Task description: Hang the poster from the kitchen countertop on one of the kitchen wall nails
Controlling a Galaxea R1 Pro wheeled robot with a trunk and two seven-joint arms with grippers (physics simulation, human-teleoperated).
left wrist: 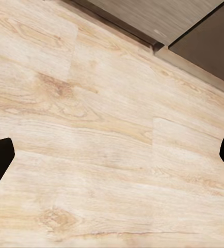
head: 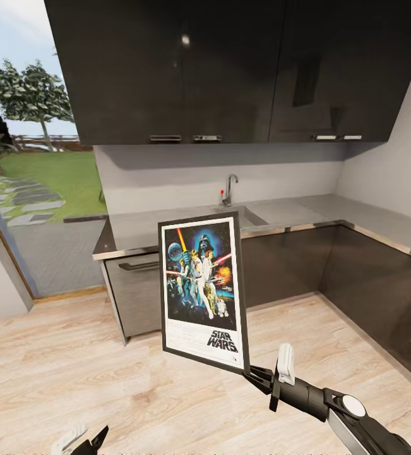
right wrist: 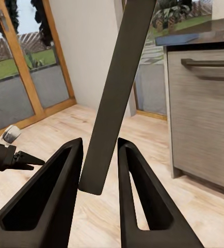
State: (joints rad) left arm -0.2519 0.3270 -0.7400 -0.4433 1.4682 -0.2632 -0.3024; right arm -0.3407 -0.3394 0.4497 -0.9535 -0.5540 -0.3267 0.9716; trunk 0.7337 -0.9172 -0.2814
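so, nearest the camera, the left tool (head: 79, 439) sits at the bottom left of the head view, low over the wooden floor (head: 53, 373). in the left wrist view its two dark tips stand at opposite edges with bare planks between them, so it is spread wide and holding nothing.

a little further in, at the lower right of the head view, the right tool (head: 250, 374) pinches the poster (head: 203, 291) by its lower right corner. the right wrist view shows the dark frame edge (right wrist: 117, 98) running between the two black fingers (right wrist: 52, 199), only the bottom end of it caught. the poster stands nearly upright in mid-frame, a bit tilted, printed side toward the head camera, clear of the floor and in front of the countertop (head: 186, 224).

beyond it, the grey countertop runs across the middle of the frame with a tap (head: 229, 189) at the sink, dark wall cabinets (head: 218, 69) above. i cannot make out a nail on the pale wall.

my worry is that corner grip: one small hold on a tall flat thing lets it pivot or slip out if the arm swings fast. it could also knock the countertop edge or the cabinets while being carried to the wall.
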